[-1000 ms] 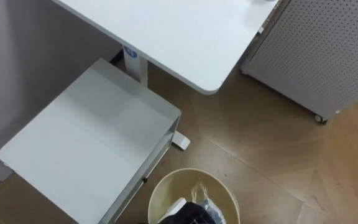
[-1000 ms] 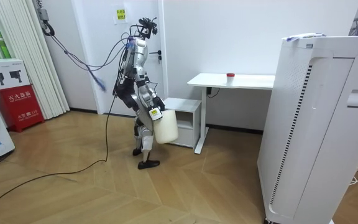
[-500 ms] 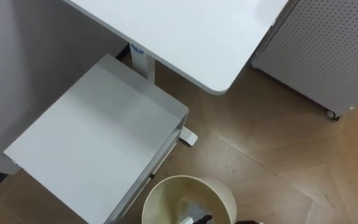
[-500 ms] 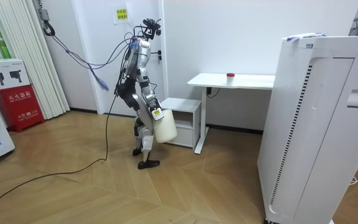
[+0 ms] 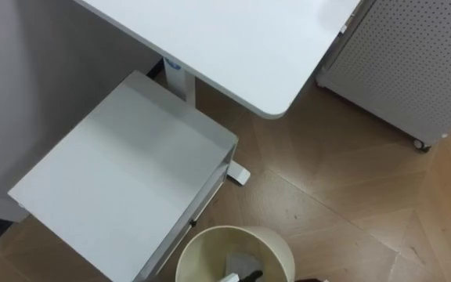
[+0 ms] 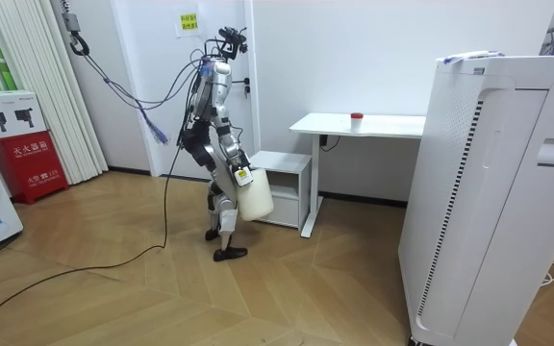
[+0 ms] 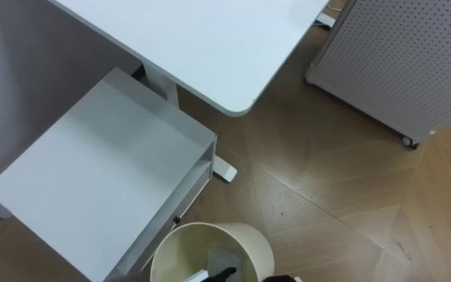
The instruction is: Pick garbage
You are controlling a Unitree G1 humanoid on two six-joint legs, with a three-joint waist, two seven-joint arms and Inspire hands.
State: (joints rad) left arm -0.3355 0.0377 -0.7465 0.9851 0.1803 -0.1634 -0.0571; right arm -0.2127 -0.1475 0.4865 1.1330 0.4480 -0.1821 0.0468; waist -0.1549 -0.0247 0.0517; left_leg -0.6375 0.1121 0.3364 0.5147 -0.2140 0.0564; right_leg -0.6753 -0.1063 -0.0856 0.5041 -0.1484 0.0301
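A cream waste bin shows at the lower edge of both eye views. A grey piece of garbage lies inside it. A dark sliver of my left hand pokes over the bin's opening at the frame's edge. A dark bit of my right hand sits at the bin's right rim. In the room view I stand by the low white cabinet, and the bin hangs off the floor from my right hand at hip height.
The low white cabinet stands just left of the bin, and the white desk lies beyond it. A perforated white unit on castors stands at the right. In the room view a tall white appliance is on the right.
A second ago my left hand held dark and pale crumpled garbage over the bin. That hand has since dropped almost out of the lower edge. A grey piece now lies in the bin.
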